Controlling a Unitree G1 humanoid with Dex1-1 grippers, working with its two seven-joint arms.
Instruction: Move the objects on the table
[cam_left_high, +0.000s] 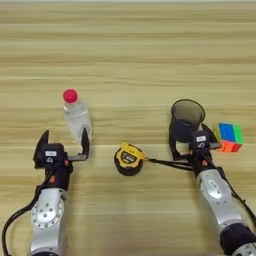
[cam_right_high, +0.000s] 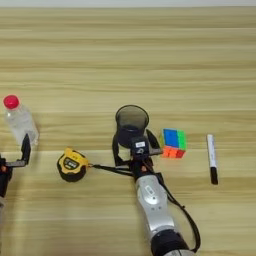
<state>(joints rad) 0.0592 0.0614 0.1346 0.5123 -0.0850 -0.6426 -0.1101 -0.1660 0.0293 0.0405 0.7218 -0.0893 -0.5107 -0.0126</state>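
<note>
A small clear bottle (cam_left_high: 76, 117) with a red cap stands upright at the left. My left gripper (cam_left_high: 65, 144) is open just in front of it, and its right finger (cam_left_high: 86, 143) overlaps the bottle's base. A yellow-black tape measure (cam_left_high: 129, 158) lies at the middle front, its black strap (cam_left_high: 167, 163) running right. The dark translucent cup (cam_left_high: 187, 117) stands upright. My right gripper (cam_left_high: 194, 146) is open at the cup's near side, one finger on each side of its base. The puzzle cube (cam_left_high: 230, 137) sits right of the cup, and to the right of it lies the white-black pen (cam_right_high: 211, 158).
The wooden table (cam_left_high: 128, 50) stretches far back behind the objects. The strap passes under my right forearm (cam_left_high: 216, 192). The cube is close to my right gripper's right finger (cam_left_high: 215, 145).
</note>
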